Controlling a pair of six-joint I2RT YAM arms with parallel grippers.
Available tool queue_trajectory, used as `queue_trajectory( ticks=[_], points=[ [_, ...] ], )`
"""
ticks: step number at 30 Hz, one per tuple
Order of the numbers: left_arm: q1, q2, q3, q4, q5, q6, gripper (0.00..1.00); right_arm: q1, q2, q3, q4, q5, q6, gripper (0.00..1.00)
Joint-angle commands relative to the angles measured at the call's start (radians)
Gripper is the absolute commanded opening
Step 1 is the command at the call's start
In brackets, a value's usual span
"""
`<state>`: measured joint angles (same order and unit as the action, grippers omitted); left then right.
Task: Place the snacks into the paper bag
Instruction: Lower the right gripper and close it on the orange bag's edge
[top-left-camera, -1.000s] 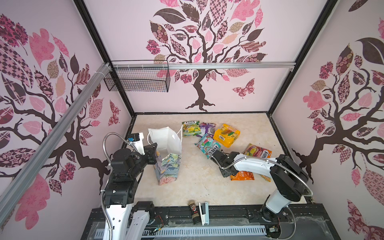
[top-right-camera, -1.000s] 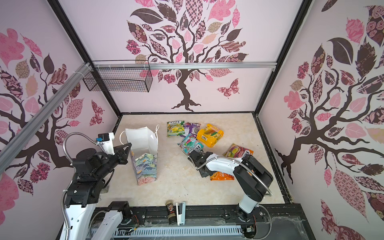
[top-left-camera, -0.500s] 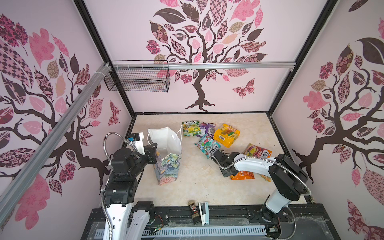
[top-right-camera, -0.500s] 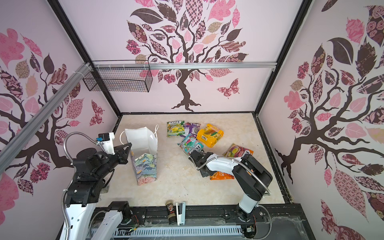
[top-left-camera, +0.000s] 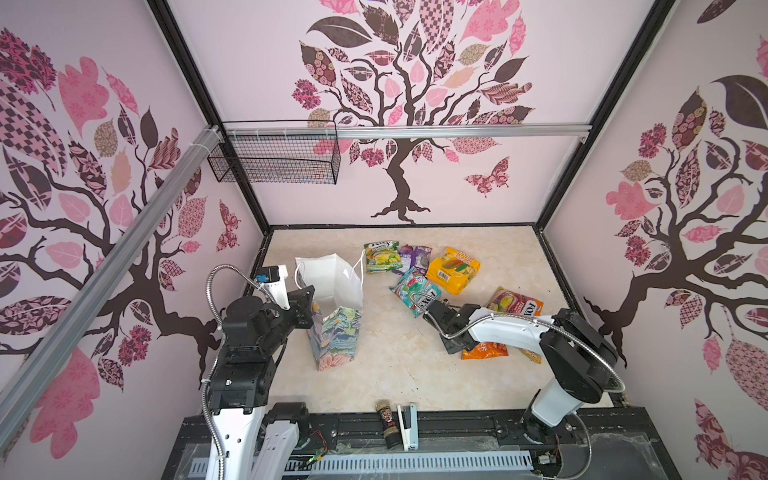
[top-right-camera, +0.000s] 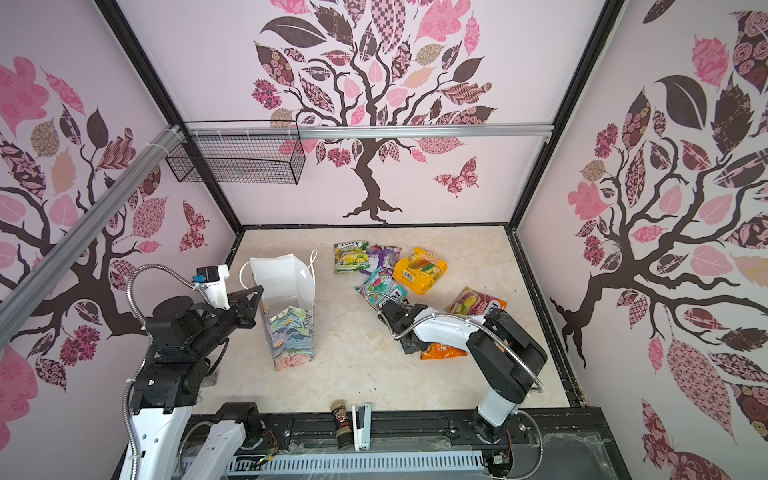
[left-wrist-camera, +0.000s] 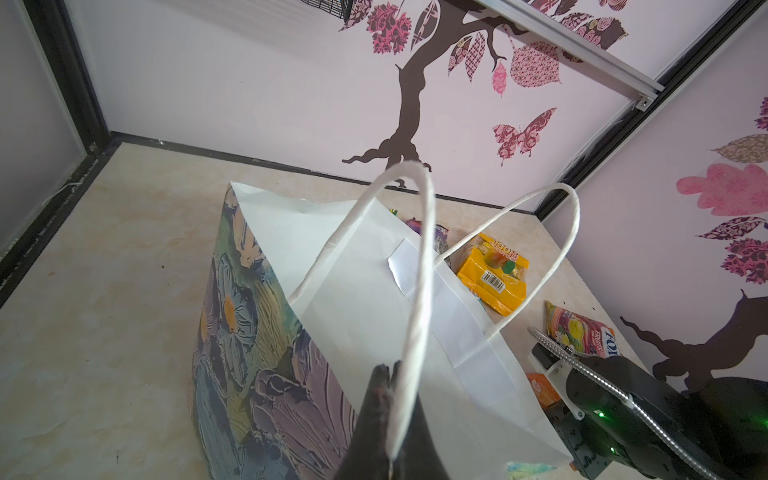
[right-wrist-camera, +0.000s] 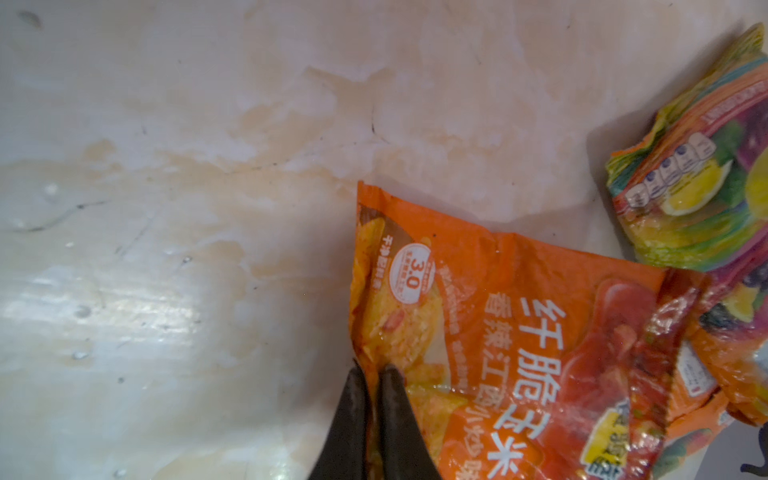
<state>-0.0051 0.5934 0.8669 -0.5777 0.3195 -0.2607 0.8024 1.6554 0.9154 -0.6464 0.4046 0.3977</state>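
Your right fingers (right-wrist-camera: 353, 415) pinch the edge of the orange packet (right-wrist-camera: 519, 332).
Your left fingers (left-wrist-camera: 374, 415) pinch the cord handle (left-wrist-camera: 419, 270) of the paper bag (top-left-camera: 334, 336), upright on the table (top-left-camera: 395, 374).

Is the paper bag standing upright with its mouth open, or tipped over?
Upright and open: the paper bag stands on its base in both top views, white inside showing; the left gripper pinches one handle.
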Motion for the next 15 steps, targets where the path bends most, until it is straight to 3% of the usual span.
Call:
queue_trajectory(
  ticks=[1, 15],
  points=[
    [0.004, -0.01, -0.022, 0.021, 0.009, 0.006, 0.0, 0.002, -0.054, 0.0, -0.011, -0.07, 0.009, 0.0],
    [0.005, -0.016, -0.022, 0.02, 0.001, 0.008, 0.0, -0.001, -0.241, 0.044, 0.017, -0.223, 0.006, 0.0]
  ],
)
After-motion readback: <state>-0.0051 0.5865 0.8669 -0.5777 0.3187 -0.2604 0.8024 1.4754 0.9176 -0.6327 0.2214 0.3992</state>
